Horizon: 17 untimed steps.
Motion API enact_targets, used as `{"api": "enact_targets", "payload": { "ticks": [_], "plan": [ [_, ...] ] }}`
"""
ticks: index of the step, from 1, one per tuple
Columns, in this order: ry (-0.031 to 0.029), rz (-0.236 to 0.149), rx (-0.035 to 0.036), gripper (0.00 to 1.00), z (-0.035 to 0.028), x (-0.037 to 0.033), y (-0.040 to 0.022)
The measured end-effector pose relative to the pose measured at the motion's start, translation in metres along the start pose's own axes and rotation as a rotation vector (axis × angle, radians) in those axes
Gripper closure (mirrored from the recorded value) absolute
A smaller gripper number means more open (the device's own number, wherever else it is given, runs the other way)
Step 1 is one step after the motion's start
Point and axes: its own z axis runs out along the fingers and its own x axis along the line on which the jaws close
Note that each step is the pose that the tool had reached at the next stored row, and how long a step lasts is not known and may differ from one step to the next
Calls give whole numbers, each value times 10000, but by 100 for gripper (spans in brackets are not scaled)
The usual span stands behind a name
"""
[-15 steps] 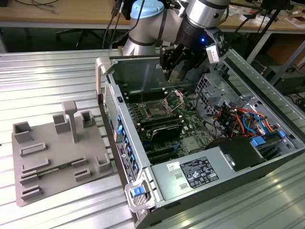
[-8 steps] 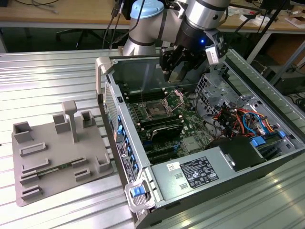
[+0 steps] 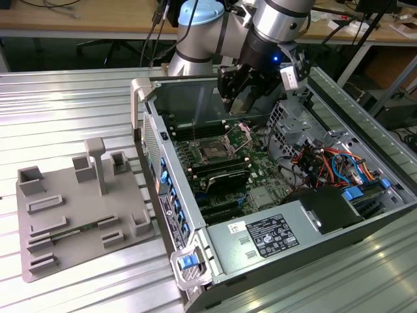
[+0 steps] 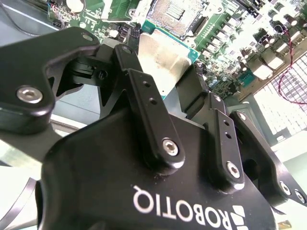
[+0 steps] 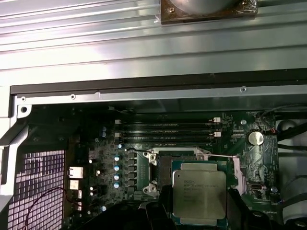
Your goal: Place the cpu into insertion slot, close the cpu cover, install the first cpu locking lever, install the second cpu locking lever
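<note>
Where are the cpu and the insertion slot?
cpu [image 5: 199, 191], first wrist view, middle of its metal top.
insertion slot [image 4: 173, 13], second wrist view, centre of the socket.

Your claw [image 3: 240, 104] hangs over an open computer case on a ribbed silver metal bench [image 3: 71, 104] that spreads out on every side of it, with bright glare on some of its slats. Beyond the claw you have a long wooden desk [image 3: 85, 16] strewn with cables [image 3: 62, 10], and dark floor [image 3: 39, 52] beneath it.
</note>
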Motion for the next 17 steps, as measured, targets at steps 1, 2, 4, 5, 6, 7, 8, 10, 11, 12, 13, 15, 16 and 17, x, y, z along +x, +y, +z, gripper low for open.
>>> {"api": "enact_targets", "payload": {
  "ticks": [1,2,4,5,6,7,8,10,11,12,13,15,16,17],
  "plan": [
    [0,0,0,45,2,0,0],
    [0,0,0,45,5,0,-1],
    [0,0,0,45,11,0,-1],
    [0,0,0,45,15,0,-2],
    [0,0,1,45,18,0,-2],
    [0,0,0,45,23,0,-2],
    [0,0,-1,45,27,-1,-3],
    [-1,0,0,45,33,-1,-3],
    [0,0,0,45,36,-1,-4],
    [0,0,0,45,38,-1,-4],
    [0,0,0,45,42,-1,-4],
    [0,0,0,45,47,-1,-5],
    [0,0,0,45,50,-1,-5],
    [0,0,0,45,52,-1,-5]
  ]
}}
